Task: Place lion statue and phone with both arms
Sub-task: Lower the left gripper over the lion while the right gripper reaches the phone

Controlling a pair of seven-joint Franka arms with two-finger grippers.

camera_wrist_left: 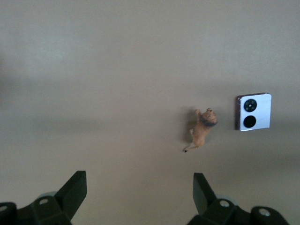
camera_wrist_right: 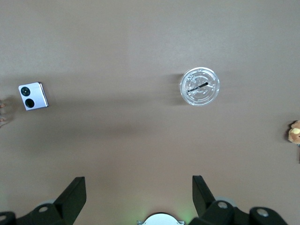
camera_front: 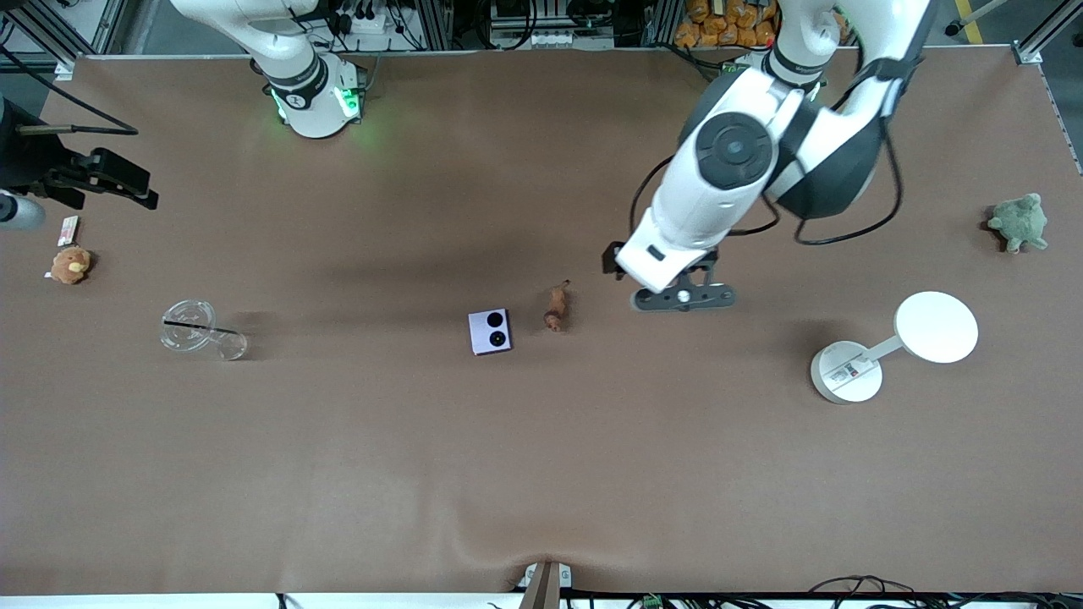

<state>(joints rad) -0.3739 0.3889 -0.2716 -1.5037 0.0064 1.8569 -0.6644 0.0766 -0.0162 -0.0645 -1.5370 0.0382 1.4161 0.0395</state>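
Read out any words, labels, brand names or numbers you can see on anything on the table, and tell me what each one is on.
Nothing can be read.
Label on the lamp's base: too small to read.
Small card by the plush toy: print too small to read.
Phone, lion statue: no text visible.

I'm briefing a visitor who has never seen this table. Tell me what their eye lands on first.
The left arm's big white body, its open pincer hanging over bare table beside the lion statue. Next, the pale folded phone with two black camera circles, beside the lion toward the right arm's end. Then the white round-headed lamp toward the left arm's end; the right pincer waits open, high above the table.
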